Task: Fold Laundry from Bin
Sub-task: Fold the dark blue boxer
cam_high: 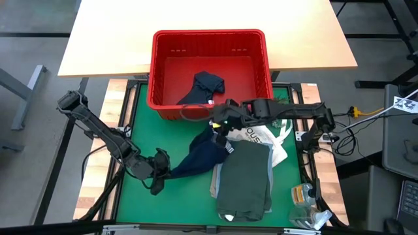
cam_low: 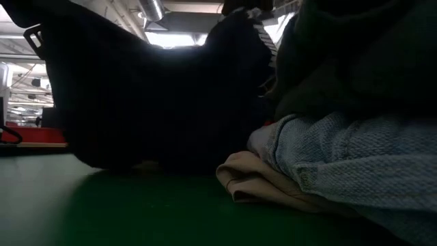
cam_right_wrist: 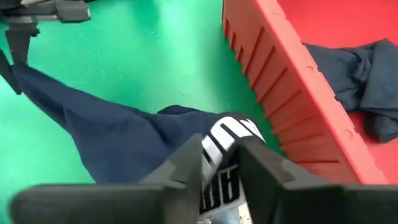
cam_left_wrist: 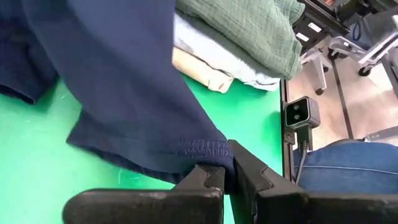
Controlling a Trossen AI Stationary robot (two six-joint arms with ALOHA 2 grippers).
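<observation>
Navy shorts (cam_high: pixel 199 156) hang stretched between my two grippers over the green mat. My left gripper (cam_high: pixel 159 171), low near the mat's left side, is shut on their hem. My right gripper (cam_high: pixel 220 125), higher up just in front of the red bin (cam_high: pixel 209 32), is opening around their white-lettered waistband (cam_right_wrist: pixel 225 134). A second dark garment (cam_high: pixel 206 88) lies crumpled on the bin's floor. To the right sits a folded stack: an olive-green piece (cam_high: pixel 245 179) on top, a light blue one (cam_low: pixel 355 164) under it, and a beige one (cam_low: pixel 266 181) at the bottom. My left gripper pinches the shorts' stitched hem edge (cam_left_wrist: pixel 200 152) between its two fingers, coming in low and slanting down from the table's left. The cloth runs up and away from the fingers, drawn fairly taut. My right gripper has the waistband (cam_right_wrist: pixel 217 146) between its two parting fingers, slanting down from above. The shorts hang below it toward my left gripper, and their lower part nears the mat.
A white printed tote bag (cam_high: pixel 264 138) lies beside the stack under my right arm. A wooden table (cam_high: pixel 209 16) stands beyond the bin. A small camera (cam_left_wrist: pixel 301 112) sits at the mat's near edge, with a person's jeans-clad leg (cam_left_wrist: pixel 348 168) past it. Bare mat (cam_high: pixel 140 124) lies on the left.
</observation>
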